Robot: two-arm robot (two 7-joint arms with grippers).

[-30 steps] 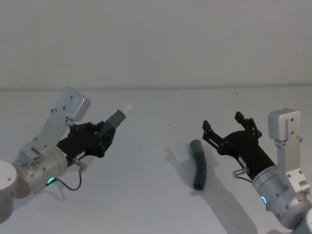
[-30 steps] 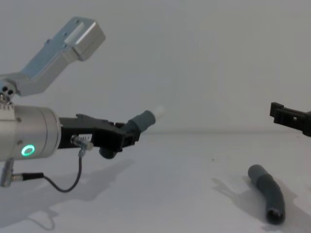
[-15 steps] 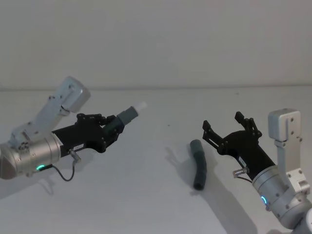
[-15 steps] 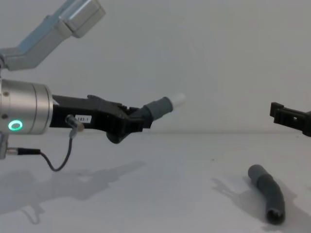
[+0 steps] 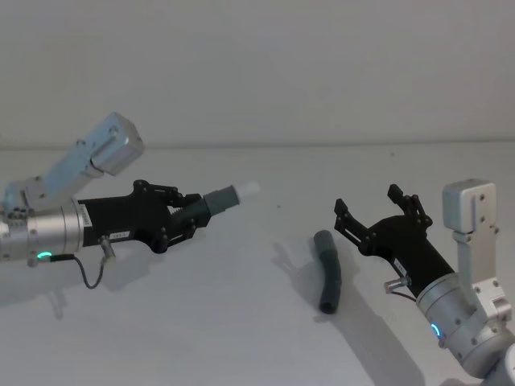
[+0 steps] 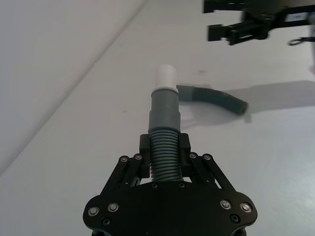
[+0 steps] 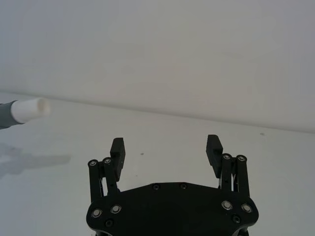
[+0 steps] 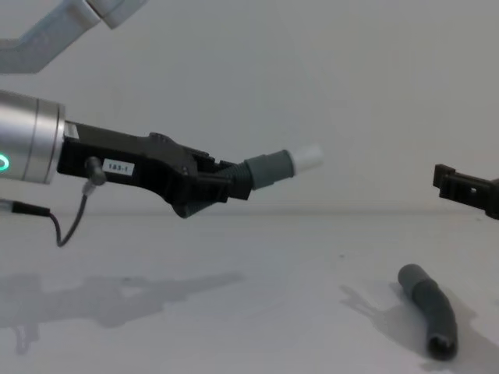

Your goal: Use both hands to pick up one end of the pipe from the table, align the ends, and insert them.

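My left gripper (image 5: 195, 214) is shut on one pipe piece (image 5: 226, 197), held above the table (image 5: 225, 322) with its white-tipped end (image 5: 249, 190) pointing toward the right. The chest view shows the same gripper (image 8: 228, 184), grey cuff (image 8: 269, 167) and white tip (image 8: 307, 156) in mid-air. In the left wrist view the ribbed part (image 6: 165, 155) sits between the fingers. The other pipe piece (image 5: 328, 269) lies curved on the table, its dark mouth (image 8: 441, 344) facing me. My right gripper (image 5: 368, 203) hovers open just right of it, nothing between its fingers (image 7: 117, 146).
A plain pale wall (image 5: 257, 72) rises behind the white table. A thin black cable (image 5: 95, 269) dangles under my left wrist. The right gripper (image 6: 236, 27) appears far off in the left wrist view, beyond the lying pipe (image 6: 211, 97).
My left arm has swung right and forward, carrying its pipe piece higher and levelling it toward the right gripper. The right gripper and the lying pipe have not moved.
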